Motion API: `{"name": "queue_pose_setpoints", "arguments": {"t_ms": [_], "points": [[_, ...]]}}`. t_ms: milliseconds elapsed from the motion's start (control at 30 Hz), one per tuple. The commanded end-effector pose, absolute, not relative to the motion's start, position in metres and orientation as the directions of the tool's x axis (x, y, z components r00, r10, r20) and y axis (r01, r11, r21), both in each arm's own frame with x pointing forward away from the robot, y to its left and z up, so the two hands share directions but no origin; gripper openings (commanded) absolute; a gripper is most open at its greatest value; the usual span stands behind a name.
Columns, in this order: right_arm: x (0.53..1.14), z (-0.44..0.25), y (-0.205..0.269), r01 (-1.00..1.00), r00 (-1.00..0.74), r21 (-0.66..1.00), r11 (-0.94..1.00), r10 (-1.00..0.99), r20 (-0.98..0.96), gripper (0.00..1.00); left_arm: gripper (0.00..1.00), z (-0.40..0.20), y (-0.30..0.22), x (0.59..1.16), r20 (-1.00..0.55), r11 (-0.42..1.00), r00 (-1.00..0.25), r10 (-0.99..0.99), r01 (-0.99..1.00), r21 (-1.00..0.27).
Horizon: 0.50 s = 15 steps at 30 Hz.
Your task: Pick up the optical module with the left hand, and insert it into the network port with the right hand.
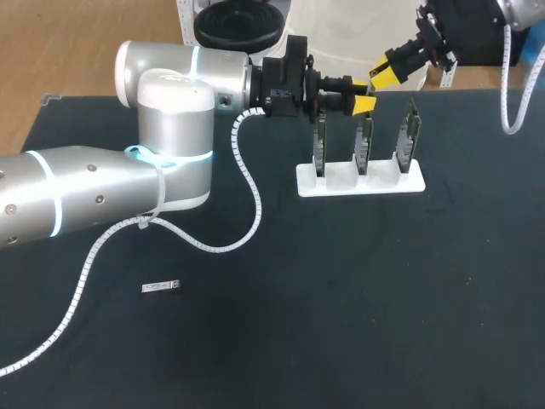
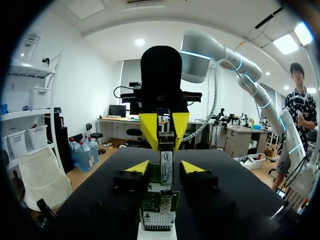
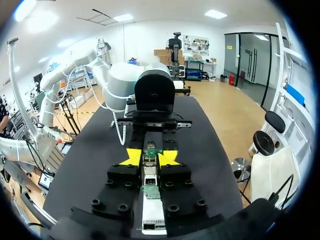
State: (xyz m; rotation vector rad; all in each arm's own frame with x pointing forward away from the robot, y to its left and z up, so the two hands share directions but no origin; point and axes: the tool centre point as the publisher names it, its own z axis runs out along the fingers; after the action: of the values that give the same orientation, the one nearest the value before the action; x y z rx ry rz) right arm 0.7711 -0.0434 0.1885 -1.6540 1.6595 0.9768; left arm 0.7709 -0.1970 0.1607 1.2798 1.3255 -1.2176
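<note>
white-labelled optical module (image 2: pixel 166 167), in right end effector (image 3: pixel 150 159)

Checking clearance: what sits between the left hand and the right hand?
The white-labelled optical module; the left wrist view shows it between left hand and right hand.

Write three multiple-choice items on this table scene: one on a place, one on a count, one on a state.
1. Where does the silver module lie? A in the rack; B flat on the table; C on top of a board.
2. How many circuit boards does the white rack hold? A two; B three; C five.
3. How do the boards sit? A upright; B lying flat; C stacked.
Key: B, it rests on the dark surface apart from the rack; B, the head view shows three; A, each stands on edge in the rack.
</note>
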Motion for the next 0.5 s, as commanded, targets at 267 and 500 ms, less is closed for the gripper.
{"name": "queue_pose_setpoints", "arguments": {"t_ms": [267,500], "points": [[0.7723,0.1883,-0.0419,-0.995,-0.044,0.084,-0.046,-0.557,-0.829,0.0,1.0,0.1622,-0.1964,0.7712,-0.991,-0.016,-0.042,0.131,0.999,-0.044],[0.7726,0.1883,-0.0416,-0.995,-0.043,0.083,-0.048,-0.556,-0.83,0.0,1.0,0.1668,-0.1925,0.7686,-0.976,0.001,-0.001,0.217,1.0,-0.001]]}}
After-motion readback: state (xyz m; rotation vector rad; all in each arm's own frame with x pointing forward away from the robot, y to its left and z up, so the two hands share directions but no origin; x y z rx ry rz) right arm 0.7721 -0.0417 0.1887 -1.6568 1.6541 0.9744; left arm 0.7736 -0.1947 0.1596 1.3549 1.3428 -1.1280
